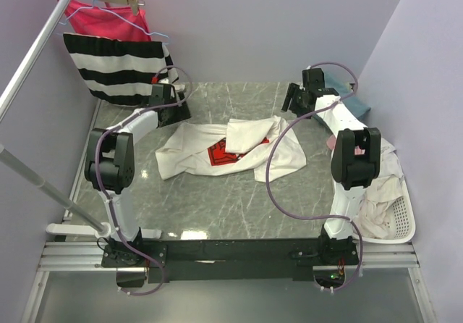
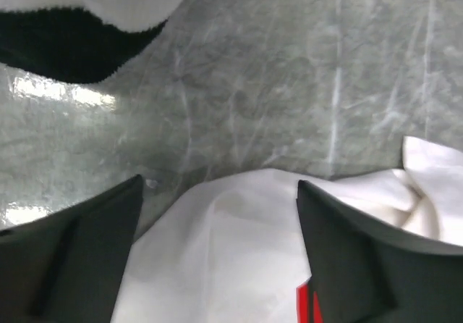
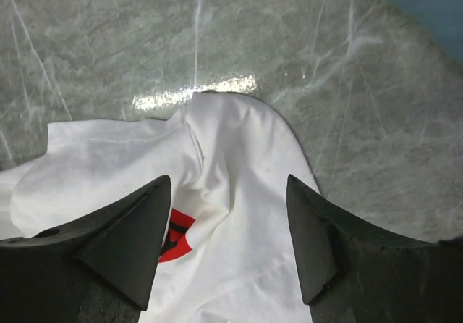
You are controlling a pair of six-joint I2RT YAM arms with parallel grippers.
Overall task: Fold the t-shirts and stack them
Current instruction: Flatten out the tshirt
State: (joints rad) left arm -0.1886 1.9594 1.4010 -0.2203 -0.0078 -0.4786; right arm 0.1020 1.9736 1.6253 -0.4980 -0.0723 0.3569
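Lower left gripper [image 2: 217,193] and right gripper [image 3: 228,185], jaws wide apart, onto the crumpled white red-logo cloth t-shirt [image 1: 239,149]; pinch both far edges evenly.

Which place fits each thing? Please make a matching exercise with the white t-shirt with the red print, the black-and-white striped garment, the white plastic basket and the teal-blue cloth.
Things: 1 white t-shirt with red print; 2 black-and-white striped garment; 3 white plastic basket; 4 teal-blue cloth.
Places: A hanging, far left; B near right; C crumpled in the middle; D far right corner.
Pairs: 1-C, 2-A, 3-B, 4-D.
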